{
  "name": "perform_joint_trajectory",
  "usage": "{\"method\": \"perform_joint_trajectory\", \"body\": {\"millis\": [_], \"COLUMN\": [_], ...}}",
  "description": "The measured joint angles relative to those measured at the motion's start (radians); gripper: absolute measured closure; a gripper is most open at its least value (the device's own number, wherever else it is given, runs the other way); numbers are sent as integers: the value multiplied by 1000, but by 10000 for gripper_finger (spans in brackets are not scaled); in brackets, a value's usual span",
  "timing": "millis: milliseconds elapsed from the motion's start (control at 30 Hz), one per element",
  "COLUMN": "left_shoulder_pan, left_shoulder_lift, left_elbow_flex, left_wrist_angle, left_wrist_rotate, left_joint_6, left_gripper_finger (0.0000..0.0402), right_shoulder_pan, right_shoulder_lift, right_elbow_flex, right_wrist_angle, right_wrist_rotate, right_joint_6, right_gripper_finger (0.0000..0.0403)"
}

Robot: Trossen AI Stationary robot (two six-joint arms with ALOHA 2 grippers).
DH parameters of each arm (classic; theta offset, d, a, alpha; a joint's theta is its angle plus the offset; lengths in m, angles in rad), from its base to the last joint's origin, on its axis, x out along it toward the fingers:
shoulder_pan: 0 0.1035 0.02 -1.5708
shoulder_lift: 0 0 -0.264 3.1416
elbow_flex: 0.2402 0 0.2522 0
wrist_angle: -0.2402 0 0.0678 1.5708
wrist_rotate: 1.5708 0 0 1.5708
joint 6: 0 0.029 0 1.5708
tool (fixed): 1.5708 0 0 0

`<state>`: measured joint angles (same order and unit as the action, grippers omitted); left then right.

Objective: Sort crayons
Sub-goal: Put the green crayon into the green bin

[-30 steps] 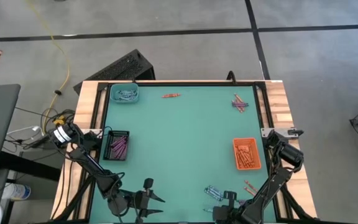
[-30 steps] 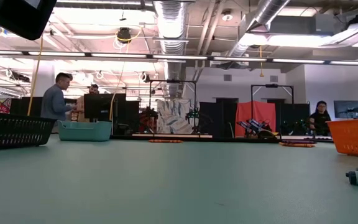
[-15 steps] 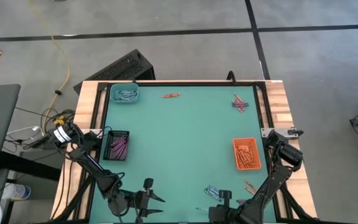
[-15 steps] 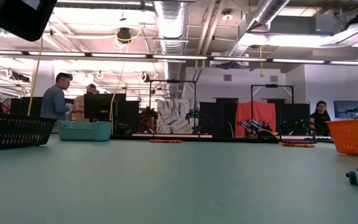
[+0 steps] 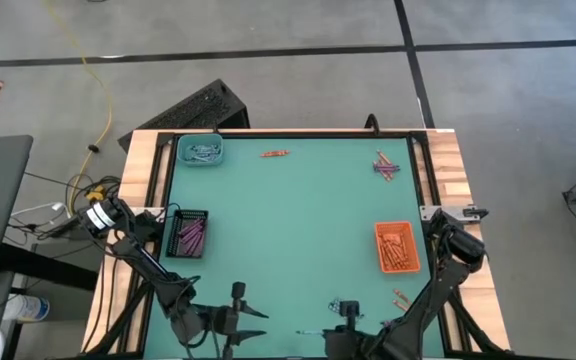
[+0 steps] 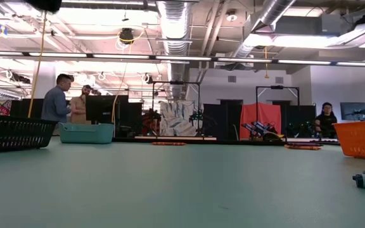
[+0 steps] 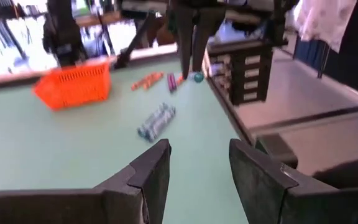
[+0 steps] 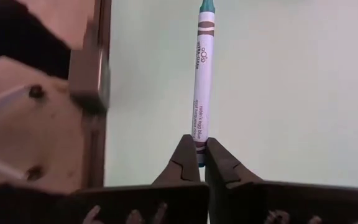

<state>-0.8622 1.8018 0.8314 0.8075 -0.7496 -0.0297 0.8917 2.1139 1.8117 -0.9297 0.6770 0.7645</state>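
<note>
The right claw (image 8: pixel 197 163) is pinched tight on the end of a pale blue crayon (image 8: pixel 202 81), which sticks out straight ahead of its fingers above the green counter (image 5: pixel 288 240), close to the counter's wooden near edge. In the high view this claw (image 5: pixel 320 331) sits at that near edge, well clear of the orange tray (image 5: pixel 396 247) that holds orange-red crayons. A small heap of pale blue crayons (image 7: pixel 156 121) lies on the mat just beyond the right claw, nearer the orange tray's side.

The left claw (image 7: pixel 197 163) hovers with its fingers spread narrowly and holds nothing, also at the near edge, far from the orange tray.

The middle of the counter is open mat. The black tray (image 5: pixel 189 234) and teal tray (image 5: pixel 201 152) sit along the side opposite the orange tray. People stand in the room beyond.
</note>
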Motion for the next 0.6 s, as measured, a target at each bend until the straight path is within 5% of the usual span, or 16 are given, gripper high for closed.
{"method": "perform_joint_trajectory", "body": {"millis": [367,600], "left_shoulder_pan": [16,41], "left_shoulder_lift": [0,-1], "left_elbow_flex": [26,76], "left_wrist_angle": [244,254], "left_wrist_rotate": [-23,24], "left_joint_6": [311,410], "left_gripper_finger": [247,247], "right_shoulder_pan": [-66,-110], "right_shoulder_lift": [-2,-2], "right_elbow_flex": [85,85], "right_wrist_angle": [197,352], "right_wrist_rotate": [189,202], "right_joint_6": [-356,-531], "right_gripper_finger": [403,403]}}
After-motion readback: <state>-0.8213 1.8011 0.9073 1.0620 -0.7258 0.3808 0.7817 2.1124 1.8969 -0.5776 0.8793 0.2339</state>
